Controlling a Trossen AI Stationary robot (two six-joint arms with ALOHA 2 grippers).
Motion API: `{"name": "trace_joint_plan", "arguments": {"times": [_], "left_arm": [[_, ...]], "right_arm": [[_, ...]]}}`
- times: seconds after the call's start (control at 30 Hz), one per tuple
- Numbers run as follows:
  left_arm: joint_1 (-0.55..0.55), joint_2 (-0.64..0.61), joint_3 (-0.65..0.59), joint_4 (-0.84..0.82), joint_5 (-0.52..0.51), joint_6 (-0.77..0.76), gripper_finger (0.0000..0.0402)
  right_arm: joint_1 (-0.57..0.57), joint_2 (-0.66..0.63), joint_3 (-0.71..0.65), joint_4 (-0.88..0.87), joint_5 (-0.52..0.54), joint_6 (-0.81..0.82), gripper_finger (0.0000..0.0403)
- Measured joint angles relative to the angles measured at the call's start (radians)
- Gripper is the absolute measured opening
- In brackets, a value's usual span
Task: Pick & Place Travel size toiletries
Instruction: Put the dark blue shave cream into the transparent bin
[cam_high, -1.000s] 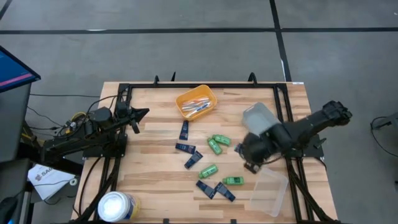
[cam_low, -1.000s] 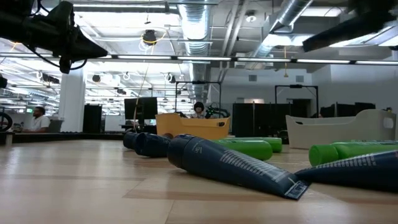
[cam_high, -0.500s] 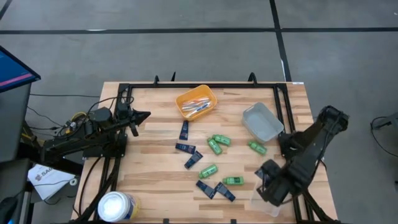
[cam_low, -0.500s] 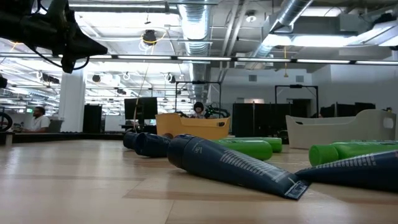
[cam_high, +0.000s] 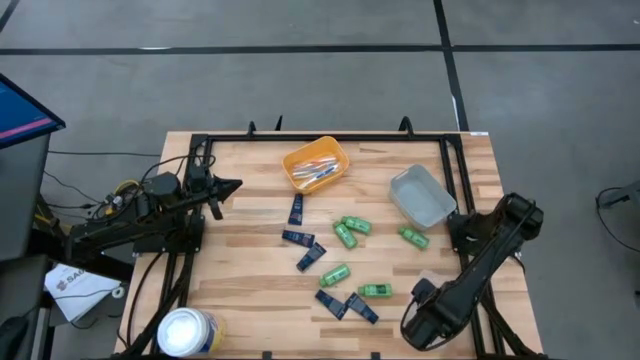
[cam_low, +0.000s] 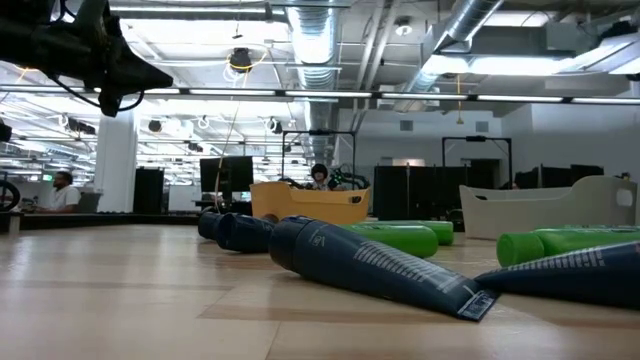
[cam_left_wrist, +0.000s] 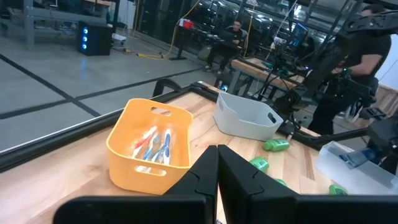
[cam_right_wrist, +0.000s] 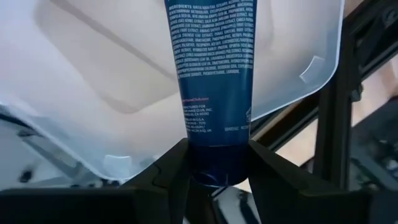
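Right wrist view: my right gripper (cam_right_wrist: 214, 165) has its jaws pinching a dark navy tube (cam_right_wrist: 214, 74) by its cap end, right over the clear tray (cam_right_wrist: 93, 93). From above, that gripper (cam_high: 420, 322) hangs beyond the grey tray (cam_high: 422, 195), at the counter (cam_high: 250, 260) corner. The left gripper (cam_high: 228, 186) waits, jaws pressed together. Green bottles (cam_high: 351, 229) and navy packets (cam_high: 310, 257) lie between the trays.
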Motion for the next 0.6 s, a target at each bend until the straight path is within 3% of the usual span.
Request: {"name": "trace_joint_plan", "arguments": {"times": [0.2, 0.6], "left_arm": [[0.0, 0.0, 0.0, 0.0, -0.001, 0.0, 0.0001], [0.0, 0.0, 0.0, 0.0, -0.004, 0.0, 0.0002]], "right_arm": [[0.004, 0.021, -0.001, -0.025, 0.012, -0.031, 0.0147], [-0.049, -0.035, 0.018, 0.008, 0.026, -0.072, 0.0252]]}}
